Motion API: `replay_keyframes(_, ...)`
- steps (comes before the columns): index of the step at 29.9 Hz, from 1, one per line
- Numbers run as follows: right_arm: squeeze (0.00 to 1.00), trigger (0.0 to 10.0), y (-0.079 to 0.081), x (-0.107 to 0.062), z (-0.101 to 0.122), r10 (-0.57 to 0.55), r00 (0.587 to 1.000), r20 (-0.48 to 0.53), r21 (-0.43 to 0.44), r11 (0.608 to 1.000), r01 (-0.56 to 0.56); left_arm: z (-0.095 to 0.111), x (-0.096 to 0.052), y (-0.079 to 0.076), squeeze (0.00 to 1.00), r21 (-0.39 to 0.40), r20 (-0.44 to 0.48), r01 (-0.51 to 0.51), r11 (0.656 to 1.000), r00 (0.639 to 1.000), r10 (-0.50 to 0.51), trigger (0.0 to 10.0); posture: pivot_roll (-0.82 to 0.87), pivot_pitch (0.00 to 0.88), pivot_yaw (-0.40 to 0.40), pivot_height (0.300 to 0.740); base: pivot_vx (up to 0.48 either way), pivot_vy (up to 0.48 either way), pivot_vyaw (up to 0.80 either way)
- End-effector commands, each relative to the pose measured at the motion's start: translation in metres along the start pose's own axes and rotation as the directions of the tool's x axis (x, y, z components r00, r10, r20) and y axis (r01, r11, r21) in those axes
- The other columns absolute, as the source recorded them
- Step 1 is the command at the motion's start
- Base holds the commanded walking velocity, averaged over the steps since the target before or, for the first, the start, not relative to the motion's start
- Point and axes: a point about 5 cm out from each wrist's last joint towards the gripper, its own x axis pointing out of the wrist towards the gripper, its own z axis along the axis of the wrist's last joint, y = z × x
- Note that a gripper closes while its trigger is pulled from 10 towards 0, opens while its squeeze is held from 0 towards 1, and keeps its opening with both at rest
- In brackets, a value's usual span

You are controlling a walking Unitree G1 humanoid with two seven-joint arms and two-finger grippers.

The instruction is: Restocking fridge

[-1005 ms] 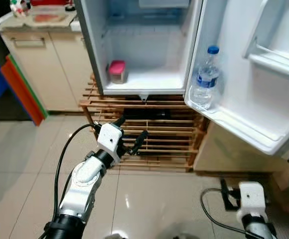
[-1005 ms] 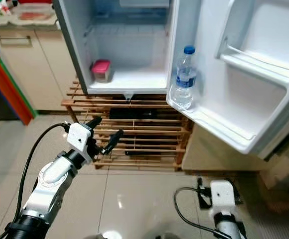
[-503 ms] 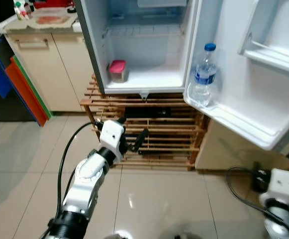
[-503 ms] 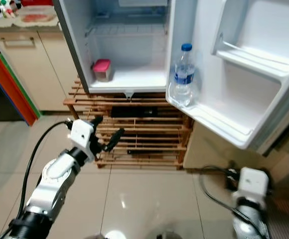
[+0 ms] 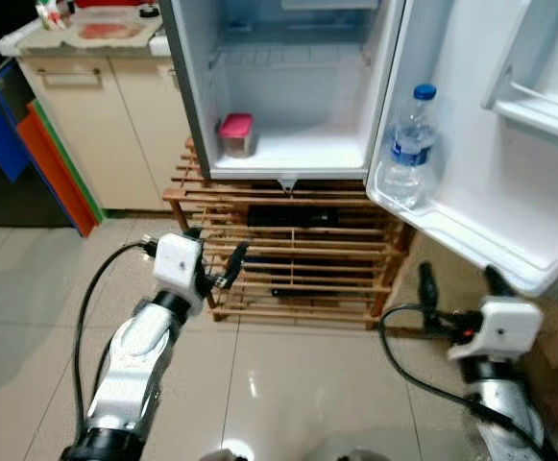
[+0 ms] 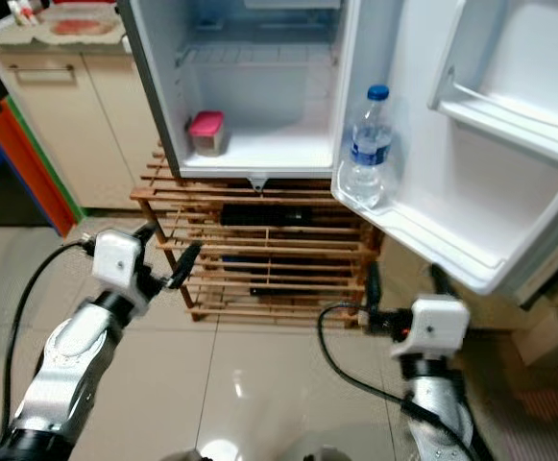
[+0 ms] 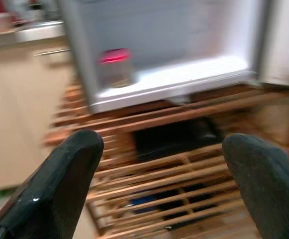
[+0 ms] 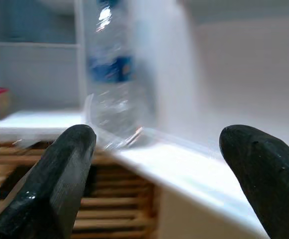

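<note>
The fridge (image 5: 288,154) is seen with its door (image 5: 509,144) swung wide to 3 o'clock; the cabinet floor is kept reachable above the slatted wooden rack (image 5: 288,259). A red-lidded container (image 5: 236,134) is set at the 9 o'clock corner of the lowest shelf, leaving bare shelf towards 3 o'clock; a water bottle (image 5: 410,149) is stood upright in the lower door bin (image 5: 451,230), retained by the bin's front lip. The left gripper (image 5: 216,261) is held before the rack, fingers apart and empty; the right gripper (image 5: 456,283) is raised below the door bin at 5 o'clock, fingers (image 8: 59,179) likewise apart, nothing clamped. Open tiled floor (image 5: 288,384) is left between both arms; the door's lower edge is judged the nearest obstruction to the right arm.
</note>
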Motion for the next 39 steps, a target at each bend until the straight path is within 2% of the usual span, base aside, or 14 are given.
replay_keyframes(1, 0.00, 10.0, -0.002, 0.001, -0.004, -0.028, 0.999, -0.027, 0.019, 0.999, 0.028, 0.007, 0.002, 0.005, 0.00, -0.008, 0.025, -0.051, 0.999, 0.998, 0.052, 10.0, -0.04, 0.043, 0.035, 0.710, 0.000, 0.000, 0.00)
replay_keyframes(2, 0.00, 10.0, -0.004, 0.002, -0.005, -0.040, 0.999, -0.031, 0.025, 0.999, 0.040, 0.009, 0.004, 0.007, 0.00, -0.034, 0.027, -0.088, 0.996, 0.996, 0.089, 10.0, -0.04, 0.042, 0.035, 0.710, 0.000, 0.000, 0.00)
replay_keyframes(3, 0.00, 10.0, -0.004, 0.005, -0.006, -0.053, 0.998, -0.036, 0.036, 0.998, 0.055, 0.013, 0.008, 0.018, 0.00, -0.074, 0.023, -0.187, 0.980, 0.982, 0.189, 10.0, -0.03, 0.044, 0.035, 0.710, 0.000, 0.000, 0.00)
replay_keyframes(6, 0.00, 10.0, -0.002, 0.008, -0.008, -0.051, 0.998, -0.044, 0.042, 0.998, 0.053, 0.014, 0.012, 0.025, 0.00, -0.086, 0.011, -0.230, 0.969, 0.973, 0.231, 10.0, -0.03, 0.043, 0.039, 0.710, 0.000, 0.000, 0.00)
replay_keyframes(13, 0.00, 10.0, 0.005, 0.009, -0.012, -0.042, 0.997, -0.060, 0.053, 0.998, 0.046, 0.011, 0.012, 0.016, 0.00, -0.017, 0.003, -0.189, 0.982, 0.982, 0.189, 10.0, -0.03, 0.043, 0.046, 0.710, 0.000, 0.000, 0.00)
replay_keyframes(18, 0.00, 10.0, 0.005, 0.004, -0.019, -0.019, 0.996, -0.089, 0.046, 0.999, 0.024, 0.020, 0.014, 0.005, 0.00, -0.028, 0.066, -0.119, 0.992, 0.990, 0.121, 10.0, -0.04, 0.040, 0.045, 0.710, 0.000, -0.194, 0.00)
replay_keyframes(25, 0.00, 10.0, 0.007, -0.004, -0.025, 0.008, 0.993, -0.117, 0.036, 0.999, -0.004, 0.020, 0.015, 0.003, 0.00, -0.042, 0.077, -0.116, 0.992, 0.990, 0.119, 10.0, -0.04, 0.038, 0.044, 0.710, 0.185, -0.408, 0.00)
replay_keyframes(31, 0.00, 10.0, 0.017, -0.005, -0.024, 0.091, 0.990, -0.109, 0.043, 0.995, -0.087, 0.021, 0.016, 0.002, 0.00, -0.044, 0.088, -0.107, 0.993, 0.990, 0.111, 10.0, -0.05, 0.036, 0.045, 0.710, 0.300, -0.373, 0.00)
replay_keyframes(32, 0.00, 10.0, 0.032, -0.020, -0.038, 0.256, 0.947, -0.195, 0.055, 0.967, -0.250, 0.021, 0.016, 0.001, 0.00, -0.045, 0.094, -0.096, 0.994, 0.991, 0.100, 10.0, -0.05, 0.034, 0.043, 0.710, 0.364, -0.311, 0.00)
replay_keyframes(34, 0.00, 10.0, 0.038, -0.035, -0.053, 0.350, 0.893, -0.284, 0.062, 0.936, -0.347, 0.021, 0.016, 0.000, 0.00, -0.049, 0.096, -0.095, 0.994, 0.990, 0.100, 10.0, -0.05, 0.035, 0.042, 0.710, 0.364, -0.307, 0.00)
replay_keyframes(36, 0.00, 10.0, 0.038, -0.054, -0.075, 0.406, 0.818, -0.408, 0.080, 0.908, -0.411, 0.021, 0.016, 0.001, 0.00, -0.055, 0.092, -0.105, 0.993, 0.990, 0.110, 10.0, -0.05, 0.035, 0.042, 0.710, 0.439, 0.000, 0.00)
replay_keyframes(38, 0.00, 10.0, 0.012, -0.086, -0.116, 0.395, 0.689, -0.608, 0.069, 0.890, -0.450, 0.020, 0.018, 0.001, 0.00, -0.054, 0.087, -0.112, 0.992, 0.989, 0.117, 10.0, -0.05, 0.036, 0.041, 0.710, 0.000, 0.000, 0.00)
replay_keyframes(39, 0.00, 10.0, -0.001, -0.099, -0.128, 0.356, 0.641, -0.680, 0.053, 0.896, -0.441, 0.019, 0.018, 0.002, 0.00, -0.051, 0.083, -0.115, 0.992, 0.989, 0.119, 10.0, -0.05, 0.036, 0.041, 0.710, 0.000, 0.000, 0.00)
